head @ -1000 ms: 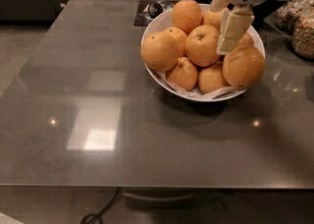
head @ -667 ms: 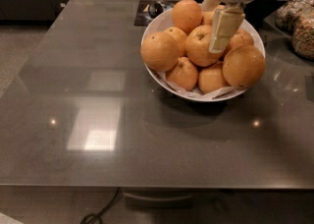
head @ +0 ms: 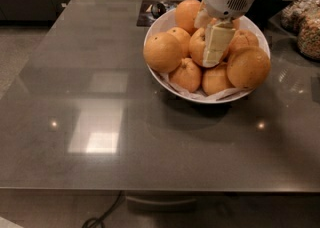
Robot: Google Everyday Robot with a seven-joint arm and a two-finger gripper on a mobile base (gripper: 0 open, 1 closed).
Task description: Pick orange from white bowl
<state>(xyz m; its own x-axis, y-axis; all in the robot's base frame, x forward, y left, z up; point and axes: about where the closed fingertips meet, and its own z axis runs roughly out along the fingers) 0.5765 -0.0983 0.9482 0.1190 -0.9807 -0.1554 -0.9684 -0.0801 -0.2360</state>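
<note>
The white bowl point(head: 252, 27) stands at the back right of the grey table, lined with white paper and piled with several oranges. My gripper point(head: 216, 46) comes down from the top of the view and hangs over the middle of the pile. It lies right against the large middle orange point(head: 196, 47) and covers that orange's right side. I cannot see a dark stem scar on it from here. An equally large orange point(head: 248, 67) lies at the right rim, another point(head: 162, 52) at the left rim, and a smaller one with a stem nub point(head: 186, 74) at the front.
A dark mat with a small dark object point(head: 155, 9) lies behind the bowl on the left. Bags of snacks point(head: 305, 27) sit at the table's right edge. The grey tabletop point(head: 100, 112) stretches to the left and front of the bowl.
My gripper has moved left and down, from the right side of the pile to the middle orange. The oranges and the bowl have not moved.
</note>
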